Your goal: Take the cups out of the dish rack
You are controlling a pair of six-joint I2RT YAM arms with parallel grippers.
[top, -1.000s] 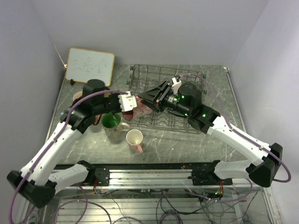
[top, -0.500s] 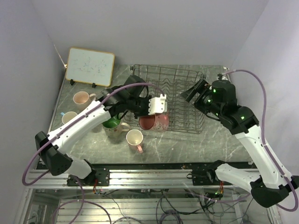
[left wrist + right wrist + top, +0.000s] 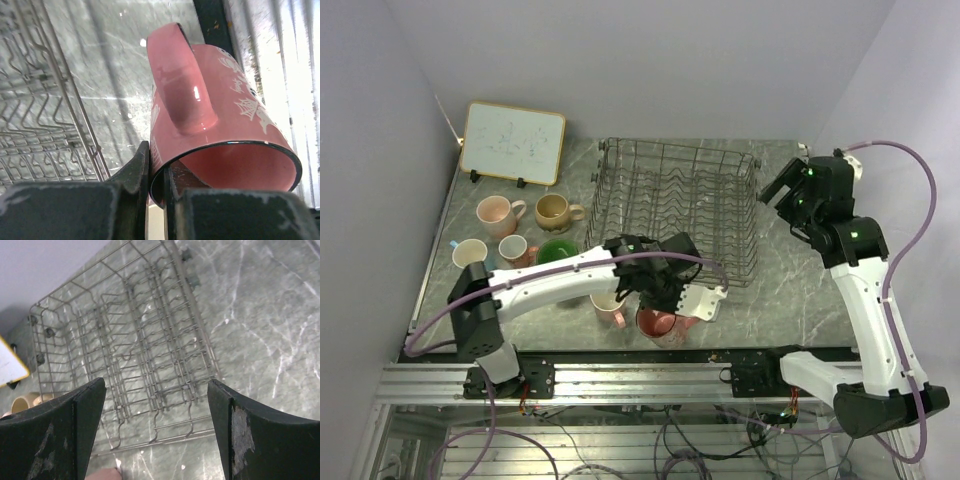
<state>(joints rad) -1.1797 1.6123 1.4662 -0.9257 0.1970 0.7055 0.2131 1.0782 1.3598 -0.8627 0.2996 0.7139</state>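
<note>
The dish rack [image 3: 675, 205] stands at the back middle with no mug in it. My left gripper [image 3: 672, 312] is shut on the rim of a deep pink mug [image 3: 658, 323], low over the table's front edge. In the left wrist view one finger [image 3: 137, 167] is outside the wall of the pink mug [image 3: 220, 125] and one inside. Five mugs stand left of the rack: pink [image 3: 495, 210], tan [image 3: 553, 210], cream [image 3: 470, 253], small pink [image 3: 515, 250], green-inside [image 3: 557, 252]. A cream-inside mug [image 3: 608, 305] sits next to the held one. My right gripper [image 3: 777, 188] is open and empty, raised at the rack's right end.
A wood-framed whiteboard [image 3: 512, 142] leans at the back left. The right wrist view looks down on the rack [image 3: 130, 350] between the open gripper [image 3: 155, 435]. The metal rail [image 3: 640, 375] runs along the table's front edge. Walls close in on three sides.
My left arm has carried the pink mug from the rack's front edge down to the table's front. My right arm has pulled back from the rack, to the right.
</note>
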